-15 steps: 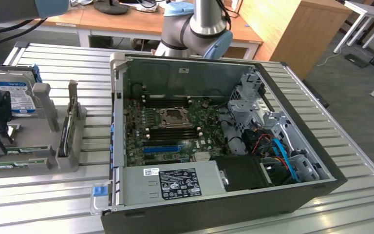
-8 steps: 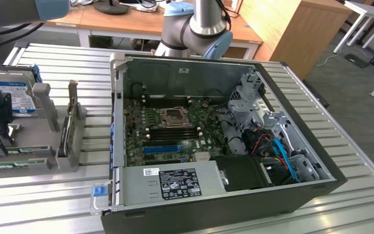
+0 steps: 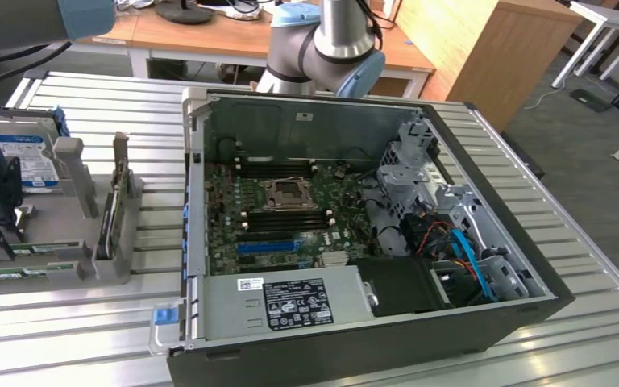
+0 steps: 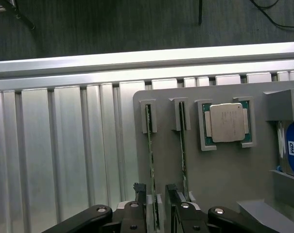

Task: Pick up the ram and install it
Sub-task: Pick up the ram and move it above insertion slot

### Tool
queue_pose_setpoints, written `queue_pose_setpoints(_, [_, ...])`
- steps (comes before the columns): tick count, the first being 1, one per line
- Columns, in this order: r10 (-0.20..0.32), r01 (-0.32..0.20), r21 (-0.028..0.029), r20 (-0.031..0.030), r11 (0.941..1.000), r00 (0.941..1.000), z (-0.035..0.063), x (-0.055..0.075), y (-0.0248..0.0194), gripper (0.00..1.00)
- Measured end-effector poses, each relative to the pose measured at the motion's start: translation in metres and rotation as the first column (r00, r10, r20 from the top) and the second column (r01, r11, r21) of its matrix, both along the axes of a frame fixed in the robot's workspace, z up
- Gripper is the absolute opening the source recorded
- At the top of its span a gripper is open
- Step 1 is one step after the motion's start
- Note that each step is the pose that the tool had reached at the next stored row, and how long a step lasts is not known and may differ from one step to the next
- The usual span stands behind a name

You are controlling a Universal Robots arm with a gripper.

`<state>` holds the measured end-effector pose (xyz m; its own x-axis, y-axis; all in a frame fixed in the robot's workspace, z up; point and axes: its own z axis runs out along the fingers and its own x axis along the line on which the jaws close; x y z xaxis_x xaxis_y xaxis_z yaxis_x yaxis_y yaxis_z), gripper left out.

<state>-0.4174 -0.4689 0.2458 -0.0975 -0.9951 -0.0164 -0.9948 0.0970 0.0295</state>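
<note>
Straddling ram [image 4: 150, 145] in holder [image 4: 224, 179] | fingers [image 4: 172, 194] stood wide, held nothing | step was pick-up | next prob. needed centred squeeze

Seemingly two ram sticks [image 4: 149, 160] [image 4: 182, 160], one processor [image 4: 227, 123], one hard drive [image 4: 290, 151], one open computer case [image 3: 342, 364]

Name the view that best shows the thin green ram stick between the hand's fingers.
Wrist view: the thin green ram stick runs edge-on between the fingers of the open hand. The exterior view gives a green sliver by the hand.
</note>
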Motion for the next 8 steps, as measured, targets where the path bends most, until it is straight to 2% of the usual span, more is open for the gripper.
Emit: queue_pose_setpoints(8, [0.001, -0.001, 0.0002, 0.0002, 1.0000, 1.0000, -0.0031, 0.0000, 0.0000, 0.30])
